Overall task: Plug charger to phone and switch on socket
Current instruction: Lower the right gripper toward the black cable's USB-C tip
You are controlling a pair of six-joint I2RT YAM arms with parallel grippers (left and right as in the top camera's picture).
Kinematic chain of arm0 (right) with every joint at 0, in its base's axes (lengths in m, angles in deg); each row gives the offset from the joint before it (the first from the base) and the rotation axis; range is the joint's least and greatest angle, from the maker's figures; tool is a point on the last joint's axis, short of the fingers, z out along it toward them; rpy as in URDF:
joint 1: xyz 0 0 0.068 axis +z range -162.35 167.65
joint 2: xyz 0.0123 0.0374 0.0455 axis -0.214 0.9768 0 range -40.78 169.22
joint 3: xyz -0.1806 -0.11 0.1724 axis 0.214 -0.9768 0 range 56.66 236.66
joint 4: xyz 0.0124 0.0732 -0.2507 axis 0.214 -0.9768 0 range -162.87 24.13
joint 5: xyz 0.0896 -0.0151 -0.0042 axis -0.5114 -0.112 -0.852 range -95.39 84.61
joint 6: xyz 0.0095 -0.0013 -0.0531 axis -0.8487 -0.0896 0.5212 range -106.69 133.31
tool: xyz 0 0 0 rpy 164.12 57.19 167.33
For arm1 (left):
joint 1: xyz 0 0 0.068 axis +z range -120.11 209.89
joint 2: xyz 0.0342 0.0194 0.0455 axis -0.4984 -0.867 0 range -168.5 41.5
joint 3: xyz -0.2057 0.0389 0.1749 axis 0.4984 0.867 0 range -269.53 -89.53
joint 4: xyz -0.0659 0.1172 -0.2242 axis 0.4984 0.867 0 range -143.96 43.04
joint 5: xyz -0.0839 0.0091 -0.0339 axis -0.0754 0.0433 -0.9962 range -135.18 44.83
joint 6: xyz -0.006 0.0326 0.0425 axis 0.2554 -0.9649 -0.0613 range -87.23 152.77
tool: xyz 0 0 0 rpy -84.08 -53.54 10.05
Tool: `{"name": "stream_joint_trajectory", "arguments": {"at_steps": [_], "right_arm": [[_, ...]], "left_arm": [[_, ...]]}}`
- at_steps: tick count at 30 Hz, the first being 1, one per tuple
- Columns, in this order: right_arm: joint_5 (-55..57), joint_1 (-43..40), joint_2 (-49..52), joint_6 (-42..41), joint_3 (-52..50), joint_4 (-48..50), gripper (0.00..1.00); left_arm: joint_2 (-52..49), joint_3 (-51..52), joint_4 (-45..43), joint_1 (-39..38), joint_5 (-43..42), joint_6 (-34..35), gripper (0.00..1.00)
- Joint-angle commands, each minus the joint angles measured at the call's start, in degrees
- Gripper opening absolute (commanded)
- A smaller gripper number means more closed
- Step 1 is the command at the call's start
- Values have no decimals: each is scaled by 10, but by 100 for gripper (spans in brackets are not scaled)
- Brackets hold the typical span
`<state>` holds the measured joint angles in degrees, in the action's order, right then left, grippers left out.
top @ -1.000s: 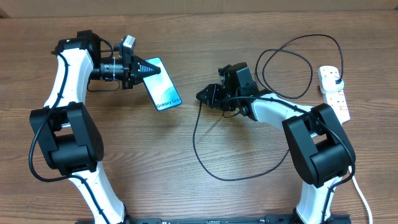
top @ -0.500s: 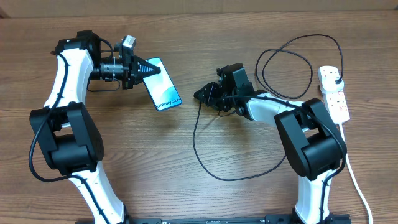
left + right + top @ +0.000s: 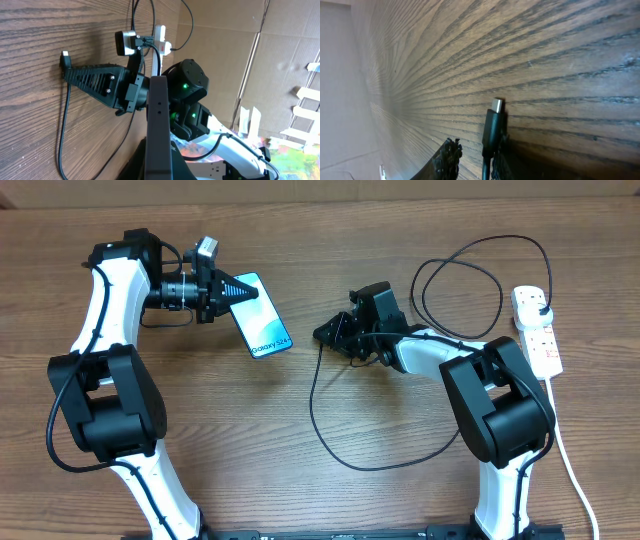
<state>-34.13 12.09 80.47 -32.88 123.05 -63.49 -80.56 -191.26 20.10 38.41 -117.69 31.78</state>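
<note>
The phone (image 3: 262, 320), with a light blue screen and "Galaxy S24" text at its near end, is gripped at its far end by my left gripper (image 3: 238, 290), which is shut. In the left wrist view the phone (image 3: 158, 115) shows edge-on. My right gripper (image 3: 322, 334) is low over the table to the right of the phone, apart from it. It is closing on the charger's connector (image 3: 492, 125), whose silver tip sticks out past the fingers. The black cable (image 3: 330, 440) loops down and back to the socket (image 3: 538, 330), where a black plug (image 3: 541, 303) sits.
The socket's thick white cord (image 3: 570, 470) runs down the right side to the table's front. More black cable loops at the back right (image 3: 470, 270). Both arm bases stand at the front edge. Cardboard stands behind the table (image 3: 225, 60).
My right arm's elbow has swung left, and the gripper at the connector has edged slightly left toward the phone. The left arm and phone have not moved.
</note>
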Motion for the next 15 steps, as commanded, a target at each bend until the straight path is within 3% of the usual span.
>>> {"name": "stream_joint_trajectory", "arguments": {"at_steps": [1,10,15], "right_arm": [[1,4,32,18,-7,-23,26],[10,30,32,27,-7,-35,33],[22,28,38,7,-7,-35,27]], "left_arm": [[5,-11,1,4,-36,10,4],[5,-11,1,4,-36,10,4],[5,-11,1,3,-35,10,4]]}}
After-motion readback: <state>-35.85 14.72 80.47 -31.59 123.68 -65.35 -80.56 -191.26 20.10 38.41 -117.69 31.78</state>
